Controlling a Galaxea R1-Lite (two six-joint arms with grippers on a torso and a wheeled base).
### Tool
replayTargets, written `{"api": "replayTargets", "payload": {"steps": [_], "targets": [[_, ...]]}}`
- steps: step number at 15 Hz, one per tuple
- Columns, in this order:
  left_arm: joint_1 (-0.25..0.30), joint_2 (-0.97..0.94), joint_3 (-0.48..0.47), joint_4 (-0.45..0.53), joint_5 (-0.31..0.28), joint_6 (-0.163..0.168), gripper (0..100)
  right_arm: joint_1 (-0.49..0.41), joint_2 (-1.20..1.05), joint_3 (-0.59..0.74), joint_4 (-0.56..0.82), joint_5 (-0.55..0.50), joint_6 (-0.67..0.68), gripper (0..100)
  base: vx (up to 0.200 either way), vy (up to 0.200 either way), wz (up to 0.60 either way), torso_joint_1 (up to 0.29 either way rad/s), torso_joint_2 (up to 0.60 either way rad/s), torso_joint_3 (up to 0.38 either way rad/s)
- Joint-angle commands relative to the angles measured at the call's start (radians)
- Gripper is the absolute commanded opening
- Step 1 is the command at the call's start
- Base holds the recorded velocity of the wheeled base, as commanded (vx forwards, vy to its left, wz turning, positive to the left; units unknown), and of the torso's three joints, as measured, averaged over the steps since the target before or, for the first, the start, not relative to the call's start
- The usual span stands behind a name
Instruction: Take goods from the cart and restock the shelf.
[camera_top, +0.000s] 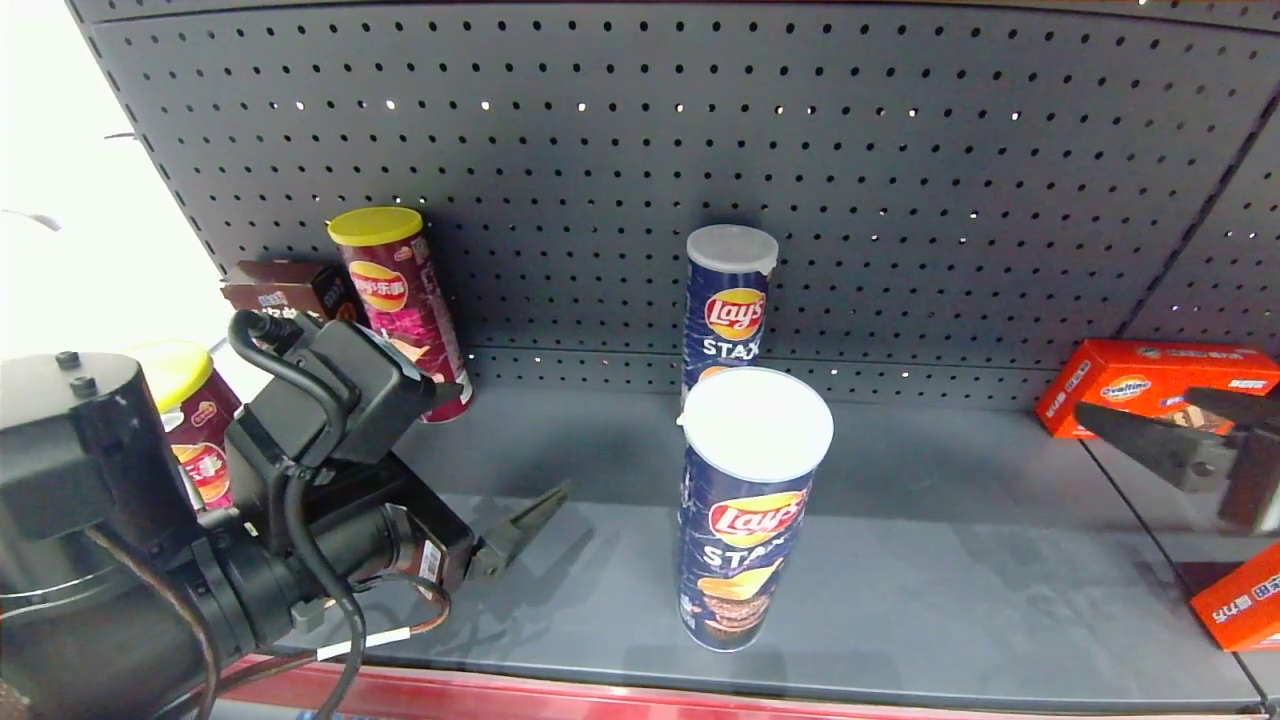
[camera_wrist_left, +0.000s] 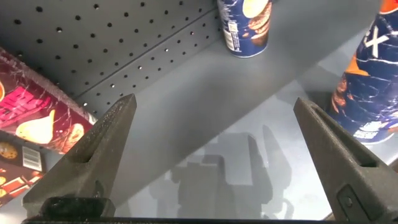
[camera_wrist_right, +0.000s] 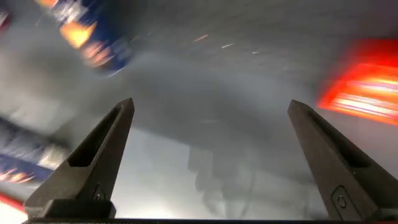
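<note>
The left fingers (camera_wrist_left: 102, 149) are gaping wide and gripping nothing, hovering low over the shelf (camera_top: 950, 560) at about nine o'clock from the front blue can (camera_top: 750, 510). The right fingers (camera_wrist_right: 93, 162) are likewise spread apart and empty, hanging at three o'clock from that can, just in front of an orange box (camera_top: 1150, 385) in the neighbouring bay.

The front blue can is standing upright near the shelf's front edge. A second blue can (camera_top: 727, 300) is standing straight behind it at twelve o'clock, close to the pegboard back (camera_top: 700, 130). The pair are lining up front to back with labels facing outward, probably because that is how stock is being faced for shoppers.

At ten o'clock a maroon can (camera_top: 400, 310) with a yellow lid is sitting against the pegboard, with a brown box (camera_top: 285, 290) lying at its nine o'clock. Another yellow-lidded can (camera_top: 195, 420) is peeking from behind the left arm, and a second orange box (camera_top: 1240, 600) is lying at four o'clock.

With both pairs of fingers empty and the front can standing free, that can is looking already shelved. The wide spread is probably giving clearance around a can's round body, ready for fetching more goods from the cart
</note>
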Motion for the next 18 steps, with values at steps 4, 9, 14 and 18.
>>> {"api": "replayTargets", "payload": {"steps": [4,9,14,18], "targets": [[0.001,-0.029,0.025,0.0,0.0,0.001,100,-0.109,-0.561,0.3,0.018,-0.077,-0.086,100,0.0,0.0,0.0,0.0,0.0,0.0],[0.003,-0.044,0.029,0.001,0.0,-0.002,100,-0.109,-0.916,0.464,0.167,0.009,-0.086,100,0.0,0.0,0.0,0.0,0.0,0.0],[0.0,-0.075,0.062,0.005,-0.001,-0.001,100,-0.109,-0.928,0.639,0.148,0.058,-0.08,100,0.0,0.0,0.0,0.0,0.0,0.0],[-0.006,-0.101,0.065,0.008,-0.001,-0.001,100,-0.123,-0.925,0.628,0.229,0.265,-0.081,100,0.0,0.0,0.0,0.0,0.0,0.0]]}}
